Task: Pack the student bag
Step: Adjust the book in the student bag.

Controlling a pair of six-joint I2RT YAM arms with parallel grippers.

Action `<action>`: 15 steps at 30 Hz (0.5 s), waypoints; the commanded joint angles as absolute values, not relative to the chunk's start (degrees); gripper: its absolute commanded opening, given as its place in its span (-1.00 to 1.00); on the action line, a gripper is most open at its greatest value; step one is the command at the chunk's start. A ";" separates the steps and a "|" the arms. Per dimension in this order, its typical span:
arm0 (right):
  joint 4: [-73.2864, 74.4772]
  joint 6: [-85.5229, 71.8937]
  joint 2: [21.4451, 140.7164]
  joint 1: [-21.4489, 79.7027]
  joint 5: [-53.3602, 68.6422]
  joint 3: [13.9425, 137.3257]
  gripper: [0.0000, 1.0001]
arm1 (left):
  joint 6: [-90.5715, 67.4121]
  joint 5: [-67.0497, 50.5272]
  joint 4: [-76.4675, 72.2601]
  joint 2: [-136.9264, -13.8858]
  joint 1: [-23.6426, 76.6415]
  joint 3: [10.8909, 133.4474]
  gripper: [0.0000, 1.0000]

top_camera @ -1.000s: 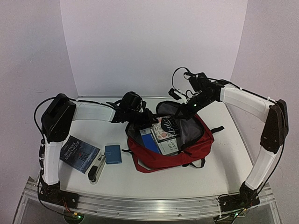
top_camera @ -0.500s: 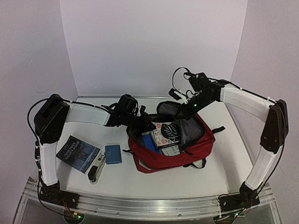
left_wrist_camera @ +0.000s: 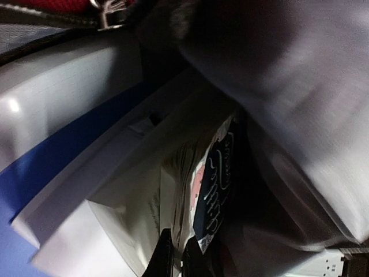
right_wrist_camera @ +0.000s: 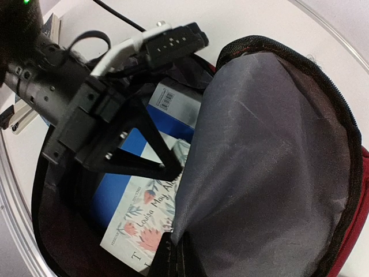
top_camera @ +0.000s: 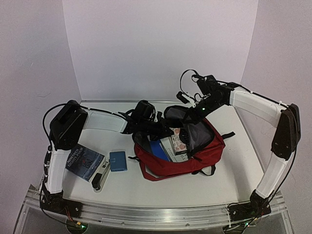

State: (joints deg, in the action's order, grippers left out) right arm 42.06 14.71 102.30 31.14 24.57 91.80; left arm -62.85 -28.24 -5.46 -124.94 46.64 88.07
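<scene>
I see the student bag (top_camera: 170,168) lying open on the counter (top_camera: 170,192). My right jaws pinch its grey flap, holding it up. My left jaws are closed inside, tips against the floral book (right_wrist_camera: 144,219) beside a blue book (right_wrist_camera: 115,190).

The bag (top_camera: 165,170) is dark red with black edging and plain grey lining (right_wrist_camera: 265,144). Inside, a paperback (right_wrist_camera: 141,222) shows pink flowers on white beside a bright blue book (right_wrist_camera: 112,196). On the white worktop (top_camera: 195,190) lie a navy book (top_camera: 80,161) and a blue case (top_camera: 118,161).
</scene>
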 commanded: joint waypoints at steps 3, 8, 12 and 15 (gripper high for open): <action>41.75 13.58 103.18 28.40 24.15 95.96 -1.00 | -67.24 -22.88 -14.14 -130.59 48.36 95.79 -0.98; 42.65 16.38 102.11 26.36 24.11 95.45 -1.00 | -61.00 -22.18 -5.30 -129.40 48.89 100.18 -0.19; 43.50 18.76 100.96 24.84 23.97 93.60 -1.00 | -54.90 -15.86 5.86 -119.76 48.40 95.83 0.42; 43.65 20.59 100.62 24.22 23.54 92.34 -1.00 | -54.31 -10.29 12.81 -111.32 48.19 89.88 0.85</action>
